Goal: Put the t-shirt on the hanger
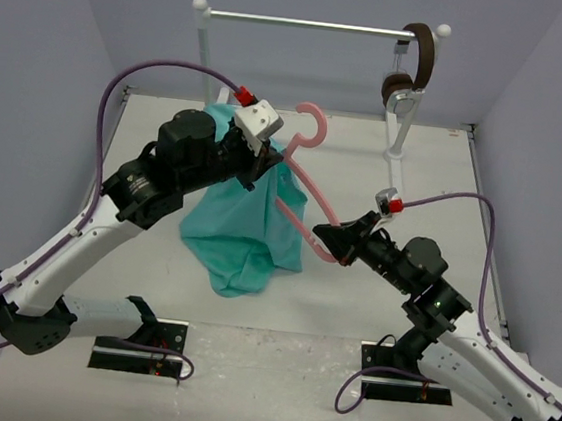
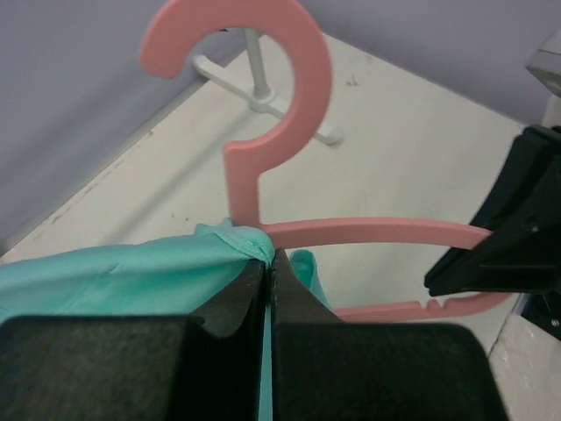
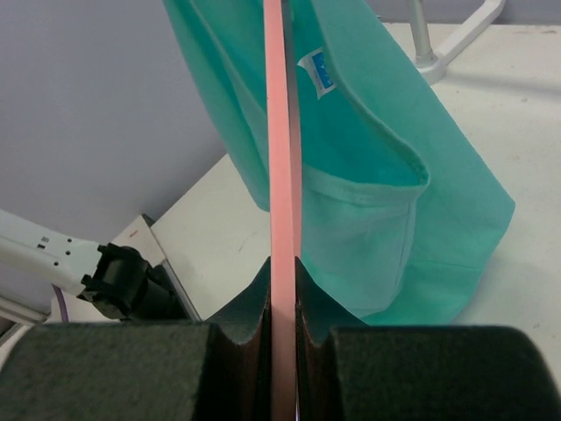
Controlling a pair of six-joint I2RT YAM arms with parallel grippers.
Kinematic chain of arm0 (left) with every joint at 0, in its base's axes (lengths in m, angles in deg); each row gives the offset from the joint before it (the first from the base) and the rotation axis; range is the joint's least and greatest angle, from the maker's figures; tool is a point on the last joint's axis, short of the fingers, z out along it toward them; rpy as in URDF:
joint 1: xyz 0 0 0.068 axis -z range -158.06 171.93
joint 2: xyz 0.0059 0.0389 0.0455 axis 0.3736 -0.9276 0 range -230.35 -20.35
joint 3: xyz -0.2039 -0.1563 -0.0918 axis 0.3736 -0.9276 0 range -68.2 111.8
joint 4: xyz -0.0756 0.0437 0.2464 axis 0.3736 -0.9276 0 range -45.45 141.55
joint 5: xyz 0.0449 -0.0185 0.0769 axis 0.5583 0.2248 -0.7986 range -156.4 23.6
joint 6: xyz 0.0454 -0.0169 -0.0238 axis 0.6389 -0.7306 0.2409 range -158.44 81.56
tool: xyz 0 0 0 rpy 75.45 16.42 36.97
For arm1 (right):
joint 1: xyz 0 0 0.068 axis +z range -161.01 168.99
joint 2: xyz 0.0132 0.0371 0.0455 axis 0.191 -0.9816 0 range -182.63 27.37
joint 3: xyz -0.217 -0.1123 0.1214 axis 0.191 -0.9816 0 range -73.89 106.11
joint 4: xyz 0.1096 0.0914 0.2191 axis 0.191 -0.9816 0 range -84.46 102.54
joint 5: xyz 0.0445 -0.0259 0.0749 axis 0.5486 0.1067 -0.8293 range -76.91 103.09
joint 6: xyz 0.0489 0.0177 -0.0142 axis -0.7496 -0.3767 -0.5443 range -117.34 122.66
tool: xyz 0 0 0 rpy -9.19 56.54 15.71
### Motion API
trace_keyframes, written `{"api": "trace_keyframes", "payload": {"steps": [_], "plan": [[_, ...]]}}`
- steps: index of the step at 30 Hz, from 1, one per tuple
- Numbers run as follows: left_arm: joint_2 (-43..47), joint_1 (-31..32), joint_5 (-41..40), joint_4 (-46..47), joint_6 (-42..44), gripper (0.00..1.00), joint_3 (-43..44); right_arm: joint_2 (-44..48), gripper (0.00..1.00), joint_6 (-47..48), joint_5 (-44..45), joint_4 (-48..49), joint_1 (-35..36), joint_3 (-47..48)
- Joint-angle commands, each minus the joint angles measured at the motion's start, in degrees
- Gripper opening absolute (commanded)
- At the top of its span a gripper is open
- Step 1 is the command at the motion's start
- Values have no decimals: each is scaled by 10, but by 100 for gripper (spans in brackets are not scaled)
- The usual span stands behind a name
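our left gripper [image 2: 267, 263] is pressed closed on a fold of the teal t-shirt [image 1: 244, 229] at its upper edge. it holds the cloth up over the middle of the table [image 1: 279, 321]. the rest of the shirt hangs down in loose folds toward the near left. our right gripper [image 3: 282, 272] is clamped closed on the right end of the pink hanger [image 2: 368, 231], and the wrist view there shows the frame edge-on between the jaws. the hanger is held in the air, tilted, with its hook toward the far side, just right of the left gripper. its left end runs into the shirt and is hidden by fabric, and we cannot tell how far inside it sits. brown-and-silver headphones [image 1: 414, 69] hang at the right end of the white rail [image 1: 311, 23] along the far side.
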Motion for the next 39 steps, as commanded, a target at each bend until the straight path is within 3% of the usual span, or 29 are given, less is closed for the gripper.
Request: {"api": "trace_keyframes", "payload": {"steps": [1, 4, 7, 9, 11, 13, 17, 20, 23, 30, 33, 36, 39], "plan": [[-12, 2, 97, -94, 31, 0, 29, -10, 0, -29, 107, 15, 2, 38], [-1, 2, 28, -121, 31, 0, 28, -1, 0, -73, 225, -57, 2, 50], [9, 2, -72, -126, 29, 0, 25, 32, 0, -82, 270, -91, 3, 47], [8, 2, -137, -125, 26, 0, 27, 55, 0, -78, 268, -116, 3, 51], [4, 2, -210, -119, 24, 0, 33, 77, 0, -35, 225, -135, 3, 52], [-1, 2, -231, -102, 27, 0, 36, 81, 0, -7, 157, -153, 3, 60], [-20, 2, -197, -83, 28, 0, 66, 37, 0, 54, 35, -247, 3, 111], [-37, 2, -154, -91, 21, 0, 92, 20, 0, 80, -18, -242, 3, 115], [-47, 2, -160, -105, 15, 0, 109, 9, 0, 81, -38, -241, 3, 123], [-36, 2, -195, -149, 1, 0, 104, -12, 0, 81, -60, -114, 3, 118], [-43, 2, -137, -187, 11, 0, 105, -22, 0, 83, -81, -53, 3, 110], [-45, 7, -50, -206, 21, 0, 94, -43, 0, 63, -46, -10, 3, 112], [-45, 13, -16, -217, 24, 0, 89, -73, 0, 40, -14, 42, 3, 106]]}}
